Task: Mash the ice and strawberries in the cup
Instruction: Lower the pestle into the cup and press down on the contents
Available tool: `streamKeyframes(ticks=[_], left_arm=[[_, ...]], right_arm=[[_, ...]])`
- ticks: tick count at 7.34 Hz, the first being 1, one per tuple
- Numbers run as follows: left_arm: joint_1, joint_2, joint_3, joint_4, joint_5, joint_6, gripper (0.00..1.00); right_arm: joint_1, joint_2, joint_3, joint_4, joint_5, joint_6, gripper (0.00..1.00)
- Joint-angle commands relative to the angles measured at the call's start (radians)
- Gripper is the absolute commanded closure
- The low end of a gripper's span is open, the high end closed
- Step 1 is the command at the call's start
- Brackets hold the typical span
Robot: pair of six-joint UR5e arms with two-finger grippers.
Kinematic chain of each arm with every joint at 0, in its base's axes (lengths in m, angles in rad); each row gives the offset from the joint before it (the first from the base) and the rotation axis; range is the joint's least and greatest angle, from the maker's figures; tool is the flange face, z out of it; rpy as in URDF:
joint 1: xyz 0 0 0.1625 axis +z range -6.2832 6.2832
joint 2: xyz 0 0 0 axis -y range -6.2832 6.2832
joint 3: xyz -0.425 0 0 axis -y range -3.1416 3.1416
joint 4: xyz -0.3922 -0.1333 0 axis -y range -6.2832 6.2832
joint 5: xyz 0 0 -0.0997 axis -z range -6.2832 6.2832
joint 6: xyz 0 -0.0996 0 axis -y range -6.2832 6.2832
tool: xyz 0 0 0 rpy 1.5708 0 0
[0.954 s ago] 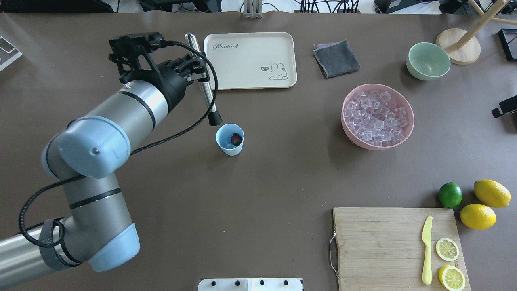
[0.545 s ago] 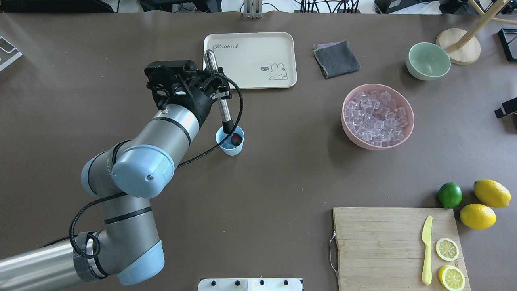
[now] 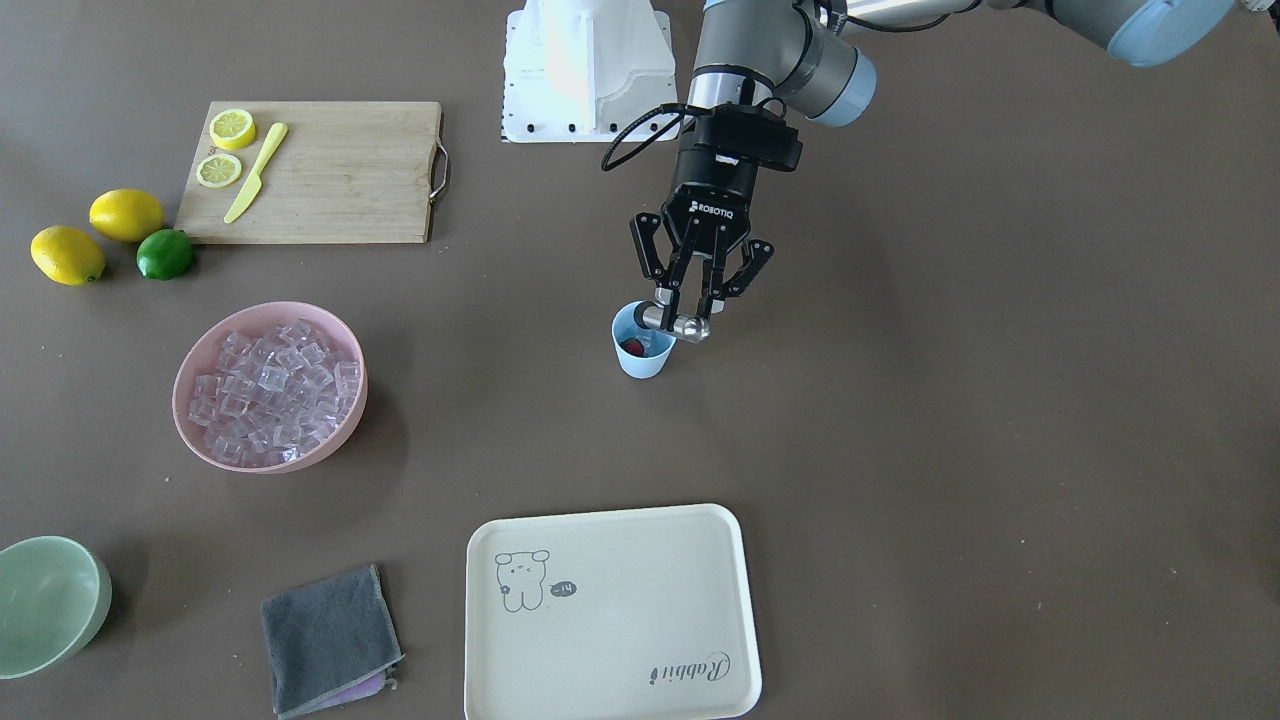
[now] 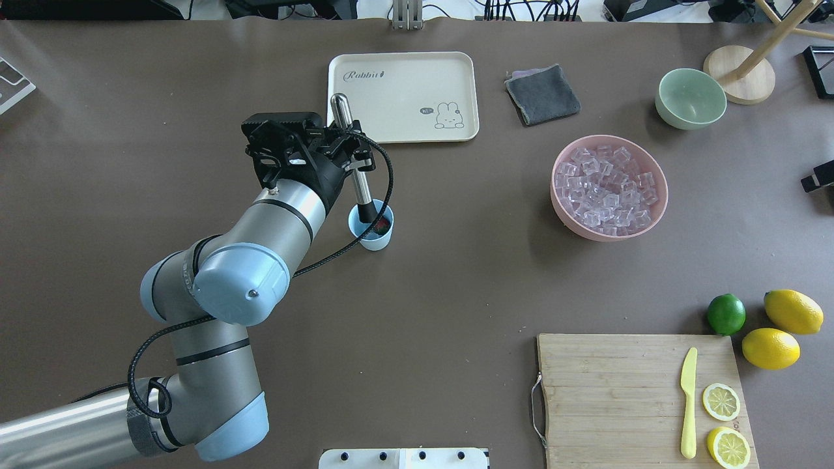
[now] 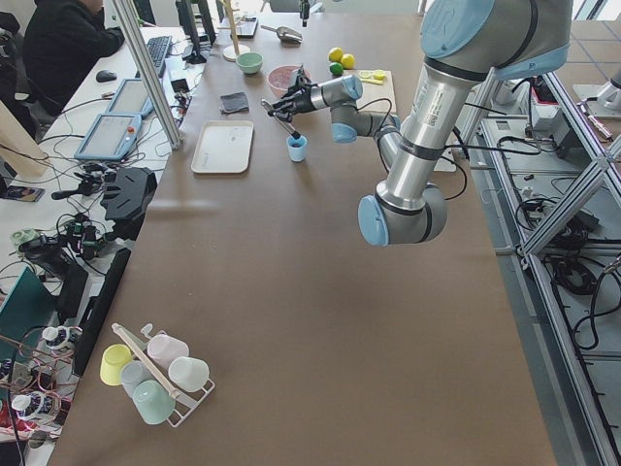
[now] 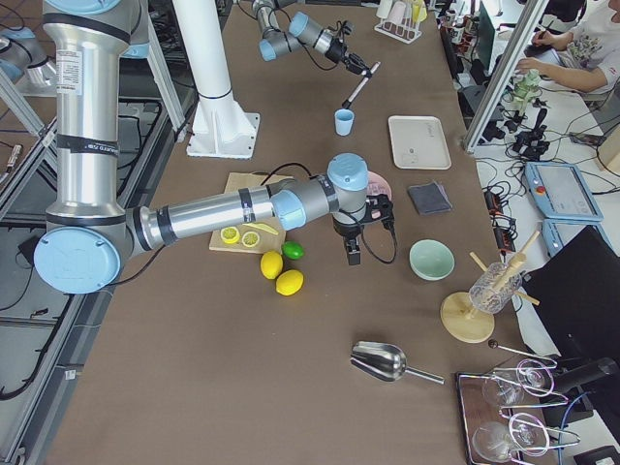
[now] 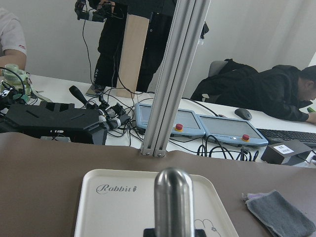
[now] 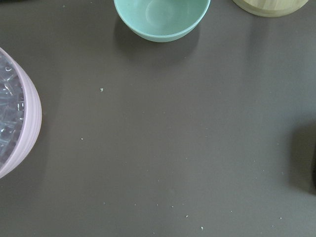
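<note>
While left tool (image 3: 683, 322) clamps muddler (image 4: 360, 189), tip hovers just above cup (image 4: 374, 240) rim; tray (image 4: 404, 98) apart.

- Table (image 4: 456, 293): long, matte brown top, fills the work area.
- Alu post (image 7: 173, 74): upright at table's far edge.
- White desk (image 7: 49, 86) behind the post, w/ cables, 2 blue-grey pendants (image 7: 177, 123) and a keyboard (image 7: 291, 134).
- Person (image 7: 276, 94) in dark top leans on desk.
- Wall (image 7: 256, 29): plain white.
- Floor (image 5: 582, 388): grey, on robot's side.
- Light: bright, even; shadows soft.
</note>
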Motion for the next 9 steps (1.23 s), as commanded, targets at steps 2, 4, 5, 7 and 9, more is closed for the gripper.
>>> streamKeyframes(ticks=[2, 4, 5, 7, 9], left_arm=[[0.021, 0.002, 0.063, -0.054, 0.034, -0.005, 1.0], [0.034, -0.012, 0.064, -0.055, 0.033, 0.003, 1.0], [0.025, -0.014, 0.026, -0.048, 0.021, 0.009, 1.0], [-0.02, -0.021, -0.002, -0.042, 0.005, 0.063, 1.0], [0.006, -0.017, 0.045, -0.053, 0.007, 0.051, 1.0]], right_arm=[[0.0, -0.007, 0.005, 0.0, -0.001, 0.0, 0.01], [0.003, -0.016, 0.006, 0.002, -0.003, 0.0, 0.01], [0.003, -0.019, 0.006, 0.006, -0.001, 0.0, 0.01], [0.013, -0.034, 0.012, 0.006, -0.003, -0.002, 0.01], [0.017, -0.034, 0.014, 0.006, -0.001, 0.0, 0.01]])
